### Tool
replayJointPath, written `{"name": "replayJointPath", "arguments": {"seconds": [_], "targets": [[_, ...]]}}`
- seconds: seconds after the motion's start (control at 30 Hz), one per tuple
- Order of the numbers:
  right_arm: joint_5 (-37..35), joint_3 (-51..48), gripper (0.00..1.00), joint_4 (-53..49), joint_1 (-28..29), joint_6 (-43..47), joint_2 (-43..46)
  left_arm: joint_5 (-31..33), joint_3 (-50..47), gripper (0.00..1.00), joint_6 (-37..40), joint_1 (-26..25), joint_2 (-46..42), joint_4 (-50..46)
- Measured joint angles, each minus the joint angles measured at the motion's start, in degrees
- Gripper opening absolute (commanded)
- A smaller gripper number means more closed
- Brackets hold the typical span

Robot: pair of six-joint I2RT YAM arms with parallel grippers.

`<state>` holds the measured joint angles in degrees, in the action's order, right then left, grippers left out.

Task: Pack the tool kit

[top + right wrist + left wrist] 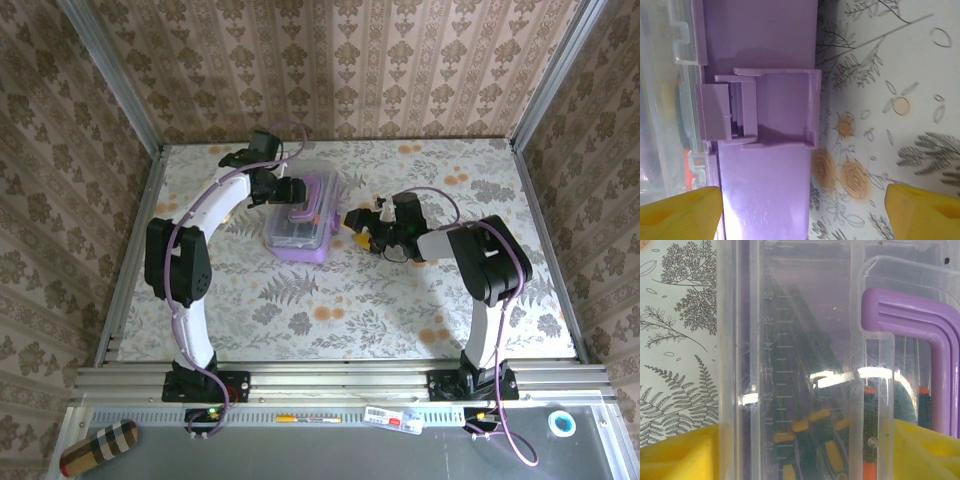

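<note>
Left arm arches over case, left jaws spread above clear lid; right jaws wide apart, right wrist view resolving latch.

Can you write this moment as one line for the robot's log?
case: lid down, tools inside | left gripper: open, above lid | right gripper: open, facing latch

**Glossy clear lid on smooth purple plastic**

The case is smooth purple plastic with a soft sheen. On top of the case, the lid is clear, glossy plastic catching white glints, and the handle is ridged purple plastic. The latch on the case's side looks duller. Inside the case, the screwdrivers show plastic-looking grips, blurred by the lid. Under the case, the table cover is matt and printed. The left gripper's fingers and the right gripper's fingers look matt.
</note>
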<state>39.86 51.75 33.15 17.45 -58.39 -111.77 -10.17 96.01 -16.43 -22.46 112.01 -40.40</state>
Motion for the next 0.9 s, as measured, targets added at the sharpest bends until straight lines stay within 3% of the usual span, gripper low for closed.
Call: {"name": "replayJointPath", "arguments": {"seconds": [0.9], "targets": [[-0.92,7.37,0.93,14.71,1.99,-15.54,-9.64,-4.26,-1.51,0.60,0.22,1.88,-0.63,1.57]]}}
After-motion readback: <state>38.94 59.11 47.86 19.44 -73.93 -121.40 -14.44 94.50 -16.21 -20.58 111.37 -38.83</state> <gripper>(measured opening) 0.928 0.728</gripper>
